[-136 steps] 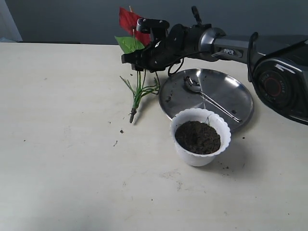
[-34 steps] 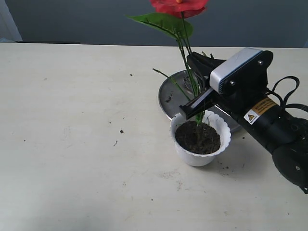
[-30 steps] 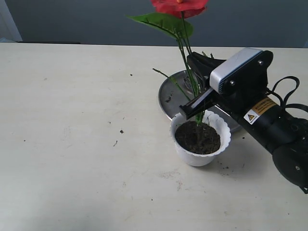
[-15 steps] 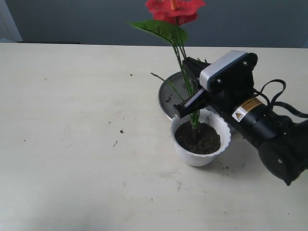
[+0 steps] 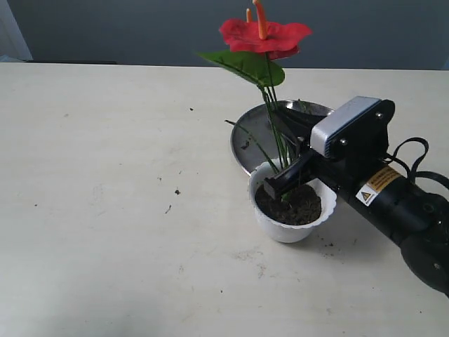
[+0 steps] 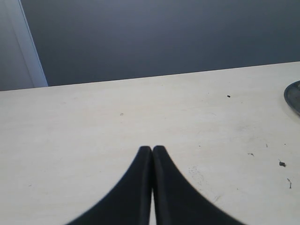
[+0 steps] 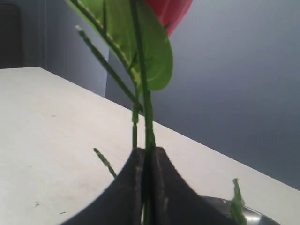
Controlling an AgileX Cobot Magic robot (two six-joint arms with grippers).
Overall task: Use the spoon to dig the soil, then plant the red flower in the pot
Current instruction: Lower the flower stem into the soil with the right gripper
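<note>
The red flower (image 5: pixel 264 35) stands upright, its green stems running down into the soil (image 5: pixel 300 206) of the white scalloped pot (image 5: pixel 284 229). My right gripper (image 5: pixel 279 183) sits well above the pot, shut on the stems partway up. In the right wrist view the stems (image 7: pixel 148 122) pass between the closed fingers of the right gripper (image 7: pixel 148 152), with the leaf (image 7: pixel 154 51) and a red bloom (image 7: pixel 171 11) above. The spoon is hidden behind the arm. My left gripper (image 6: pixel 152 149) is shut and empty above bare table.
A round steel plate (image 5: pixel 251 133) lies just behind the pot, mostly covered by the right arm (image 5: pixel 393 203). Its edge (image 6: pixel 293 96) shows in the left wrist view. Crumbs of soil (image 5: pixel 176 192) dot the table left of the pot.
The right gripper has lowered the flower, pushing the stems down into the pot's soil; 4.5 s ago it was at the flower lying beside the plate.
</note>
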